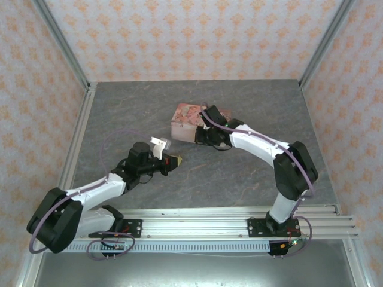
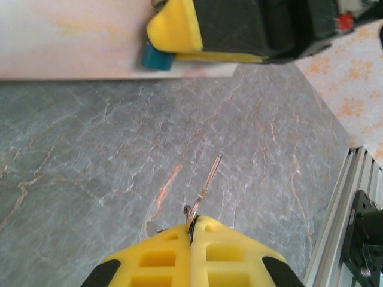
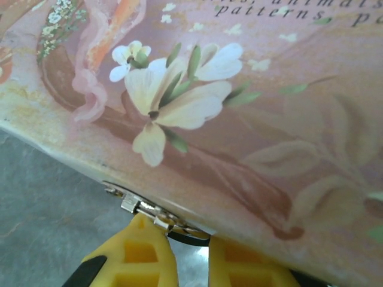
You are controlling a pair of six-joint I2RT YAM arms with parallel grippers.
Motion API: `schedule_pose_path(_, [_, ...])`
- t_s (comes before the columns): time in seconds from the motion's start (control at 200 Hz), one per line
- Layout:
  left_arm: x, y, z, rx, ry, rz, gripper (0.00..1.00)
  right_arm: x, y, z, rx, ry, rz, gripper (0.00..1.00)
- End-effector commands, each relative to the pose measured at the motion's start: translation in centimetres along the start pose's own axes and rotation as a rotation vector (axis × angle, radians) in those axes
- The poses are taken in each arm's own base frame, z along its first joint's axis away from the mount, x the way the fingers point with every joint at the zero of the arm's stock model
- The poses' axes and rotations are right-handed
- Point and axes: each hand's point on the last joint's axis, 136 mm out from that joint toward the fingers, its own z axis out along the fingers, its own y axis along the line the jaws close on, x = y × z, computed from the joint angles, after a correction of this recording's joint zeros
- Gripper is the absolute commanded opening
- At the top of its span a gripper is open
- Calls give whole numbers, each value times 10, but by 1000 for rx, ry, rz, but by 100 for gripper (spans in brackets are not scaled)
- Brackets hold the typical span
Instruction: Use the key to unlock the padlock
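Padlock: tiny, teal-blue body with a dark curved metal loop; much smaller than the tin it hangs on.
Padlock position: at the front edge of the pink tin, high on its side wall and well above the grey marbled surface. It is hooked through a small silver latch.
Right claw: clenched on the padlock. The yellow fingers sit either side of the dark loop, and the teal body pokes out at their tips.
Left claw: clenched on the key. The thin metal blade sticks out forward and points toward the padlock, well apart from it.
Writing: dark print along the top of the tin lid, cut off by the frame edge; "patterns, animals" can be made out, the rest cannot.
Tin decoration: white flower with green leaves and an orange-pink ribbon on a dusty pink ground.
Container: the tin lid is down and the inside is hidden.
Tin position: mid-surface, near the right arm's reach.
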Motion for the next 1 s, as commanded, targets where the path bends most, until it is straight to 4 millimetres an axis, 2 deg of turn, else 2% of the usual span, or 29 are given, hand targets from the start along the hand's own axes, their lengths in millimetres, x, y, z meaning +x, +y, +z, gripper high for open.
schedule_pose_path(0.0, [-28,-14,4,55,-112,22,0,-7,27,-33,-91,8,16,0])
schedule_pose_path(0.15, [-37,-16,6,51,-136,22,0,-7,36,-47,-121,47,31,0])
schedule_pose_path(0.49, [-42,-17,13,86,-172,-18,0,-16,48,-61,-225,65,122,0])
schedule_pose_path(0.766, [-49,-20,26,158,-204,-84,0,-20,50,-65,-271,72,165,0])
schedule_pose_path(0.996, [-48,-17,35,172,-199,-107,0,-19,44,-58,-257,79,167,0])
